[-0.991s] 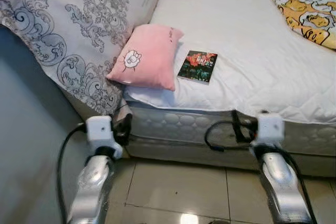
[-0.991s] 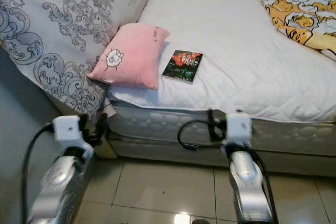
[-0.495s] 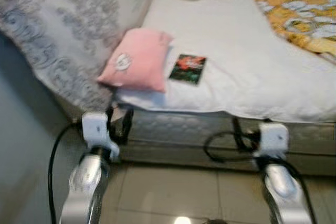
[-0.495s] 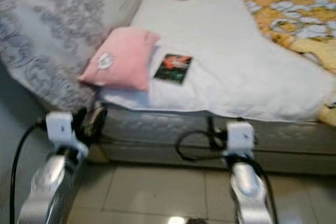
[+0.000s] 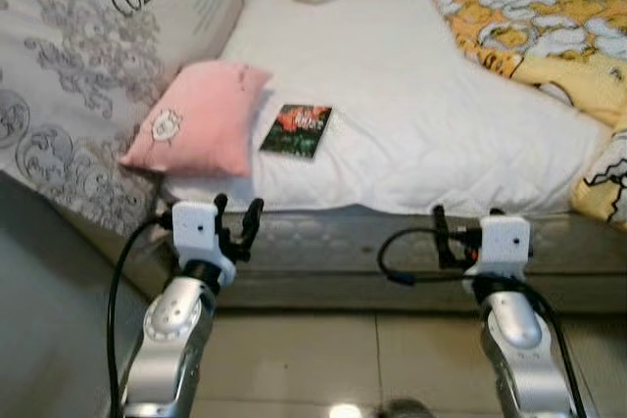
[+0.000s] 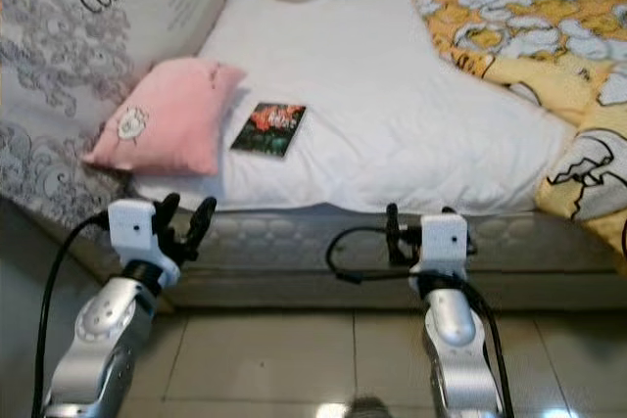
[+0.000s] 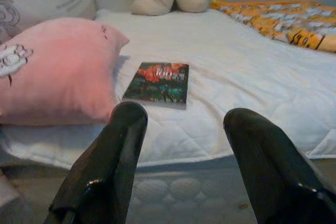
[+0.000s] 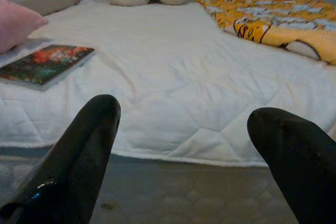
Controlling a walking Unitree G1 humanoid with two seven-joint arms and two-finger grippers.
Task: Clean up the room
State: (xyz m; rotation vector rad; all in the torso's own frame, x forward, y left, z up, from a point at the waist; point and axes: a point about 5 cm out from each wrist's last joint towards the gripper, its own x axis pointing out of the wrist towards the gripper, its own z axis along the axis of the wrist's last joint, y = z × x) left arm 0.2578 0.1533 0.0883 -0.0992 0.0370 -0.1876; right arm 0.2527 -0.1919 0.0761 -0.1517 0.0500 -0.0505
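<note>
Book (image 5: 296, 131) lies flat on bed (image 5: 411, 124), at 3 o'clock of pink pillow (image 5: 196, 132). Left gripper (image 5: 235, 222) and right gripper (image 5: 463, 224) low at mattress edge, fingers spread, empty.

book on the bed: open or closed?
Closed. The book lies flat on the white mattress, front cover up, no pages showing.

Your head cameras look forward and down from above the floor at the bed (image 5: 411, 134), taking in both arms. Your wrist cameras sit low at the mattress edge, close in, facing across the bed. All views share the book (image 5: 296, 131) beside the pink pillow (image 5: 196, 132).
</note>
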